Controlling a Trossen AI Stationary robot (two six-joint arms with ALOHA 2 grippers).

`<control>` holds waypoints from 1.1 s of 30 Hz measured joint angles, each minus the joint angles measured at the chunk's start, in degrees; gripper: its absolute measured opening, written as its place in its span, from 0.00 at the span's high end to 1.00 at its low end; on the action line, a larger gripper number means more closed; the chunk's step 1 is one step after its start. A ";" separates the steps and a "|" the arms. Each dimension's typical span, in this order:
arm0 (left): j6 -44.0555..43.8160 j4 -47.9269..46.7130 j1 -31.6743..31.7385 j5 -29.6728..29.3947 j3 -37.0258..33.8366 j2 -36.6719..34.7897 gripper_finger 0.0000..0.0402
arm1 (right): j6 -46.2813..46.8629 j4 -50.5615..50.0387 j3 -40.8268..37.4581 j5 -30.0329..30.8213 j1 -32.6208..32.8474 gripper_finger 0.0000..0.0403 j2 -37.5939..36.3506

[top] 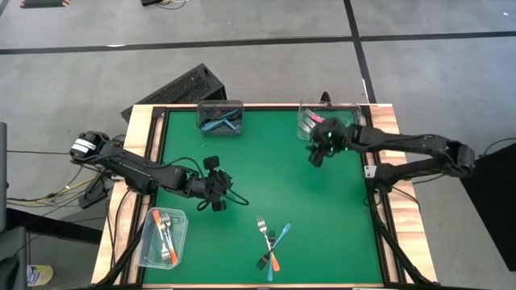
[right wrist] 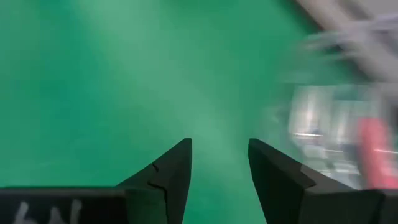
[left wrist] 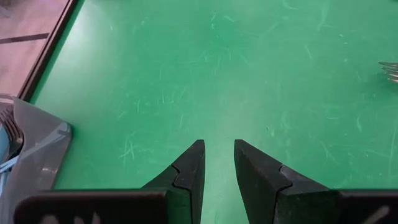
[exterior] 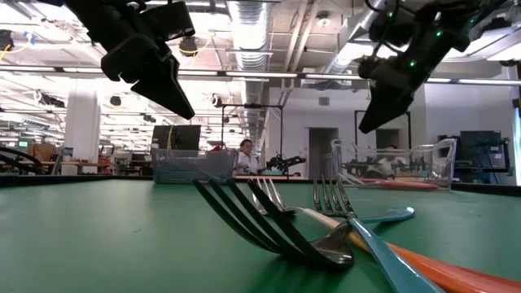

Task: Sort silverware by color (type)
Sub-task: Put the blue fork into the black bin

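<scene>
A few loose forks (top: pixel 270 242) with orange and blue handles lie crossed on the green mat near the table's near edge; they fill the foreground of the low view (exterior: pixel 326 236). My left gripper (top: pixel 218 195) hovers nearly closed and empty above the mat, left of centre, between the loose forks and the near-left container; its fingers show over bare mat in the left wrist view (left wrist: pixel 219 147). My right gripper (top: pixel 318 153) is open and empty above the mat, just in front of the far-right container (top: pixel 326 119); the right wrist view (right wrist: pixel 219 144) shows nothing between its fingers.
A clear container with blue forks (top: pixel 222 119) stands at the far edge, left of centre. The far-right container holds pink-handled forks (right wrist: pixel 376 149). A clear container with orange forks (top: pixel 161 238) stands at the near left. A wooden rim (top: pixel 139 145) frames the mat.
</scene>
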 joint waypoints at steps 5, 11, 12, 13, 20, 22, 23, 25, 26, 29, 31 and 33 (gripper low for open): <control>-1.91 0.03 -0.09 0.02 0.00 0.00 0.81 | 6.62 1.28 0.00 -1.38 12.90 0.57 1.99; -2.04 3.46 -1.37 -1.73 0.00 0.00 0.81 | 13.51 10.85 0.00 -1.28 27.93 0.59 6.72; -1.98 4.30 -1.76 -2.87 0.01 0.01 0.81 | 13.84 13.55 0.00 -1.22 30.17 0.59 8.03; -1.81 4.91 -2.12 -4.03 0.04 0.01 0.81 | 14.07 16.14 0.01 -1.19 32.28 0.59 9.43; 0.81 5.75 -2.81 -6.57 0.58 -0.03 0.81 | 18.02 28.28 0.12 0.37 42.85 0.59 19.65; 2.21 5.27 -2.80 -6.55 1.01 -0.32 0.81 | 17.78 28.89 1.17 0.58 44.88 0.59 22.54; 2.96 5.26 -2.82 -6.51 1.50 -0.35 0.81 | 16.68 28.87 1.83 0.65 45.92 0.59 23.89; 3.71 5.23 -2.80 -6.60 2.56 -0.35 0.81 | 14.08 29.17 3.42 1.43 47.63 0.59 26.84; 3.86 5.16 -2.80 -6.60 3.08 -0.35 0.81 | 12.89 29.14 4.19 1.99 48.48 0.59 28.28; 3.89 5.13 -2.80 -6.62 4.23 -0.39 0.81 | 10.77 28.94 6.85 2.01 50.00 0.59 32.38; 3.93 4.92 -2.80 -6.55 4.55 -0.39 0.81 | 10.28 28.88 8.79 1.97 50.66 0.59 34.66; 4.51 4.87 -2.80 -6.47 4.57 -0.39 0.81 | 9.06 28.88 10.62 1.46 51.08 0.59 36.56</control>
